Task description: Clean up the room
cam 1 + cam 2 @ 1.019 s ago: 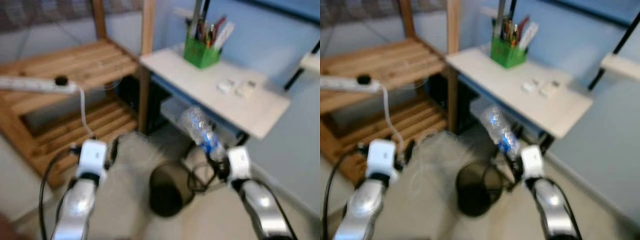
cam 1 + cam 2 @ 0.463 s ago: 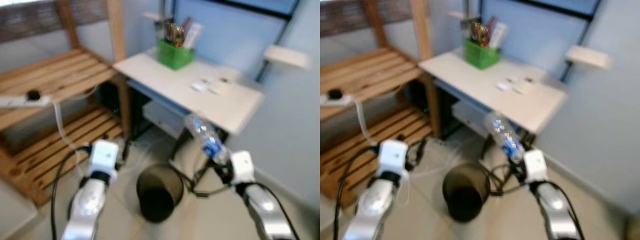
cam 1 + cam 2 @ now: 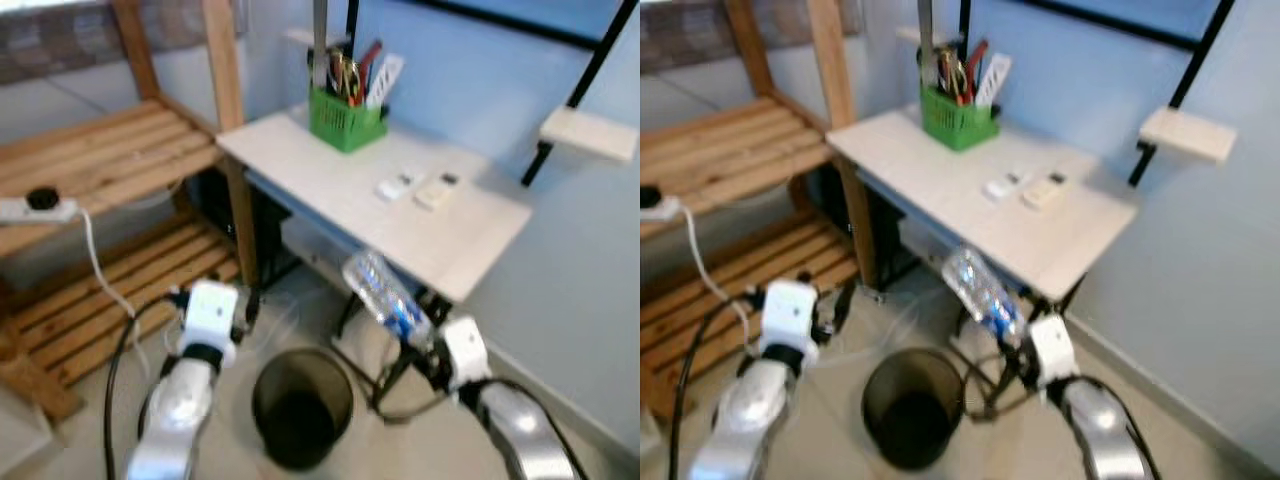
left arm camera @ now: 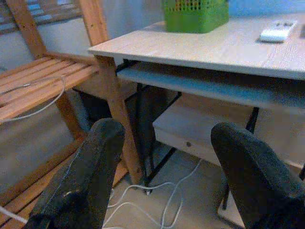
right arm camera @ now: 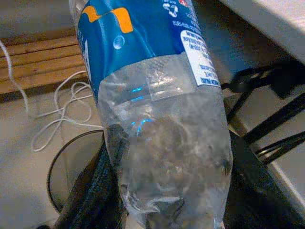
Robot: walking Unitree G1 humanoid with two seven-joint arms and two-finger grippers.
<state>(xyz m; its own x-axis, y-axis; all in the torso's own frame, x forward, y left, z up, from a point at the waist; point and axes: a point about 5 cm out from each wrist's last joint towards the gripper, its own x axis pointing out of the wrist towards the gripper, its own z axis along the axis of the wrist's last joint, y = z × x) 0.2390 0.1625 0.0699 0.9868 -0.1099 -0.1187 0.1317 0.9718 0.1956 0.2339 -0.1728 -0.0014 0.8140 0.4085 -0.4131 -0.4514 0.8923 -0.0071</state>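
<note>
Now my right gripper (image 3: pixel 425 345) is clamped on the bottle (image 3: pixel 386 296), arm reaching forward, holding it tilted just above and right of the bin (image 3: pixel 301 403), before the desk (image 3: pixel 380 200). My left gripper (image 4: pixel 164 143) hangs spread apart, pointing toward the shelf (image 3: pixel 110 150).

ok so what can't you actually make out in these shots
- Bottle: its top runs off the right wrist view's edge.
- Right gripper: its fingers are hidden behind the bottle in the eye views.
- Bin: inside too dark to see any contents.
- Two small white items on the desk: too small and blurred to identify.
- Left gripper: open, holding nothing.
</note>
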